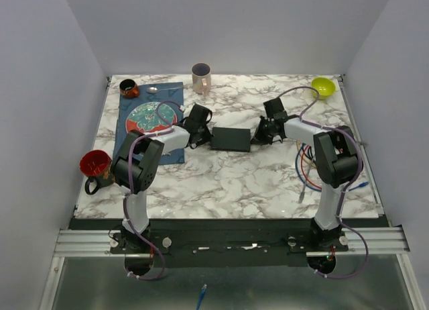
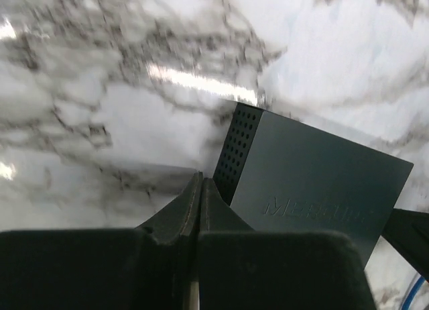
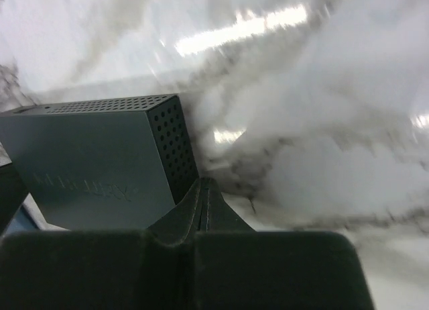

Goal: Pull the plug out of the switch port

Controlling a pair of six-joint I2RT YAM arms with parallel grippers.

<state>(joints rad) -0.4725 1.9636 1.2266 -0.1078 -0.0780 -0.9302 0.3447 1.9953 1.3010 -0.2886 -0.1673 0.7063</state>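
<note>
Switch [image 1: 230,138]: flat on table [image 1: 221,182], between the hands
Left hand [image 2: 201,184]: pinched together, empty, at one end
Right hand [image 3: 204,186]: likewise, opposite end

The switch [image 1: 230,138] lies mid-table [image 1: 221,186]. The left gripper [image 1: 205,137] sits just beside its left end, the right gripper [image 1: 257,135] just beside its right end. Behind the switch stands a mug [image 1: 201,77]; far behind and to its right, a bowl [image 1: 323,87]. Left of the switch, a plate [image 1: 149,117] lies on a mat [image 1: 131,139]. Loose cables [image 1: 307,168] lie to its front right, and a cup [image 1: 96,165] stands far to its front left.
</note>
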